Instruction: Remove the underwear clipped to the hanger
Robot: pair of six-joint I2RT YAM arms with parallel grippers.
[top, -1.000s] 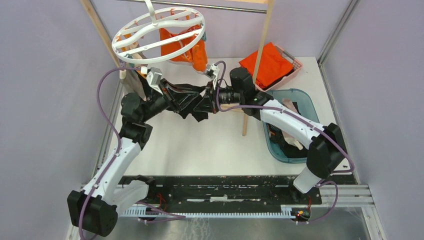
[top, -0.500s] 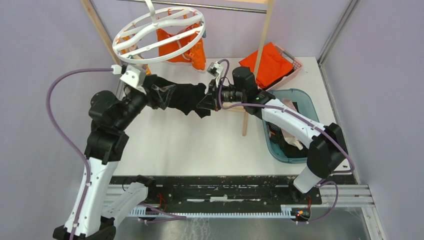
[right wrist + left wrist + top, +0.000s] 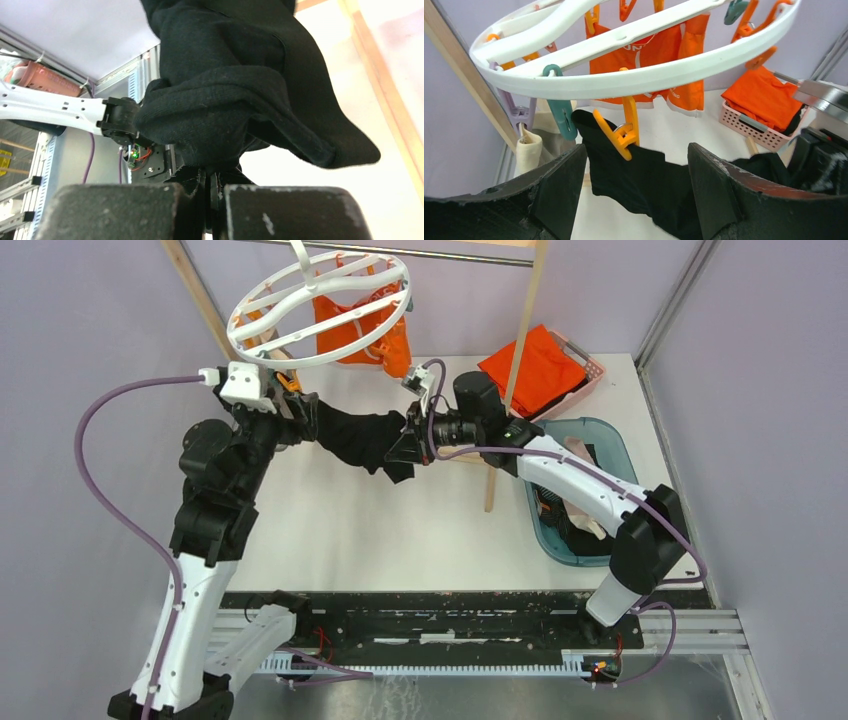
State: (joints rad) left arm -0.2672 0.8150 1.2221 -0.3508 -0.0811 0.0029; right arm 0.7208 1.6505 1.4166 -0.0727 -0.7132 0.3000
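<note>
The left tool (image 3: pixel 636 172) stood wide open, empty, astride the black underwear (image 3: pixel 355 435) beneath the hanger (image 3: pixel 318 305), over the far-left corner of the bench (image 3: pixel 400 530), an orange peg (image 3: pixel 624 132) intervening. The right tool (image 3: pixel 408 445) clamped its other end.

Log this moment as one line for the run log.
left pincer open near orange peg | right pincer shut on black underwear | black underwear clipped to hanger

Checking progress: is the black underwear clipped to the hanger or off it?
Clipped: an orange peg on the hanger bites the black underwear's edge, while the right fingers grip its other end.
</note>
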